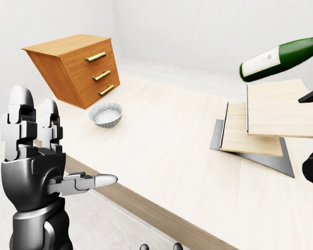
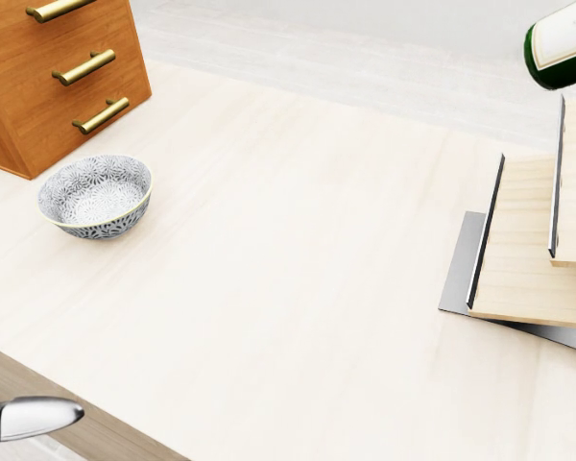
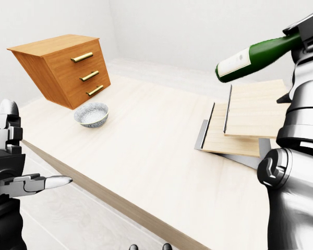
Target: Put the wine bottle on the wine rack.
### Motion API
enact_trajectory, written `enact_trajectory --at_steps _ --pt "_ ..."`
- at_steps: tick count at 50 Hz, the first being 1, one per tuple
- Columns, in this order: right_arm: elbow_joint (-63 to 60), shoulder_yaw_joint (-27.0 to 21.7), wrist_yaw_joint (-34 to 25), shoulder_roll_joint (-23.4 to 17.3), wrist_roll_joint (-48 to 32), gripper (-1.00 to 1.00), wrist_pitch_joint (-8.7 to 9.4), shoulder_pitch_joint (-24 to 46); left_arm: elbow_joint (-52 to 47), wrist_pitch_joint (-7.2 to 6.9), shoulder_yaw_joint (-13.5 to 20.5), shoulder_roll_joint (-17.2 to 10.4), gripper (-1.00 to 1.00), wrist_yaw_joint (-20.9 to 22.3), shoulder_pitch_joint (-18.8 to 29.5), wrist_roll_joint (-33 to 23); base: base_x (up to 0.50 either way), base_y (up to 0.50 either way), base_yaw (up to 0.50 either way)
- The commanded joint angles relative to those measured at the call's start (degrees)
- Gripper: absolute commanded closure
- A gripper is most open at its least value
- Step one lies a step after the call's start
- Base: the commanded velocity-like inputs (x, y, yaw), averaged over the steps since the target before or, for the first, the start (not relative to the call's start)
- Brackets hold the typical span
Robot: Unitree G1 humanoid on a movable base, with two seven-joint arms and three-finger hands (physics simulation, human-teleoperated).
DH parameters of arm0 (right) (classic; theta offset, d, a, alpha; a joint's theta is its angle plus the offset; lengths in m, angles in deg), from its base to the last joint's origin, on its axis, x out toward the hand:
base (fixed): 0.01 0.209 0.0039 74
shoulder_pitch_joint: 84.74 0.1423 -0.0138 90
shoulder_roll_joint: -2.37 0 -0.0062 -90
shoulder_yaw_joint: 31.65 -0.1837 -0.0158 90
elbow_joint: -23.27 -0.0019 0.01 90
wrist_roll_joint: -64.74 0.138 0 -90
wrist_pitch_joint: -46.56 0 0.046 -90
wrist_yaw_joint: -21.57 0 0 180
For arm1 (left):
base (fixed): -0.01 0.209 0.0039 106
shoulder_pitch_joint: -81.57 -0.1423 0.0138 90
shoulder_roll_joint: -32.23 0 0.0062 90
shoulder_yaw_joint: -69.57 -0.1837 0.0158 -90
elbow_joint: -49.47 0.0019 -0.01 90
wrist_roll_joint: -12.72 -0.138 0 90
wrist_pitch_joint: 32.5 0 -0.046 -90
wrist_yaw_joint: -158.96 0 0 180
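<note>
Green glass, the wine bottle (image 3: 253, 57) hung nearly level in the right hand (image 3: 309, 39), whose fingers gripped its neck, just above the wine rack (image 3: 245, 122). Released this high, it might roll off the slanted boards. The left hand (image 1: 39, 151) idled open, empty.

The green wine bottle (image 3: 255, 57) with a white label hangs nearly level, base lowest, above the stepped wooden wine rack (image 3: 240, 122) on the desk (image 3: 146, 151).

Plain white walls; pale wooden table (image 1: 161, 151), orange-brown drawer chest (image 1: 75, 67)
</note>
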Motion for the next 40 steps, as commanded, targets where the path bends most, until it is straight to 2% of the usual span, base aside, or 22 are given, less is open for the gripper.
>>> enact_trajectory --at_steps 1,7,18,40 --pt "-3.48 -3.1 2.45 -3.02 4.79 1.0 0.0 -1.56 0.22 0.0 -0.12 0.17 -1.0 0.13 -0.18 -0.21 0.0 0.0 0.0" --pt "-3.56 -4.74 3.92 -4.35 9.04 1.0 0.0 -2.35 0.58 0.0 0.0 0.11 -1.0 0.25 -0.17 -0.32 0.0 0.0 0.0" --pt "-5.77 -4.48 5.57 -7.02 13.46 1.0 0.0 -5.87 0.47 0.0 -0.01 0.29 -1.0 0.33 -0.36 -0.38 0.0 0.0 0.0" --pt "-2.58 -4.83 3.1 -8.52 17.22 1.0 0.0 -12.91 0.72 0.0 -0.14 0.15 -1.0 0.14 0.12 -0.18 0.0 0.0 0.0"
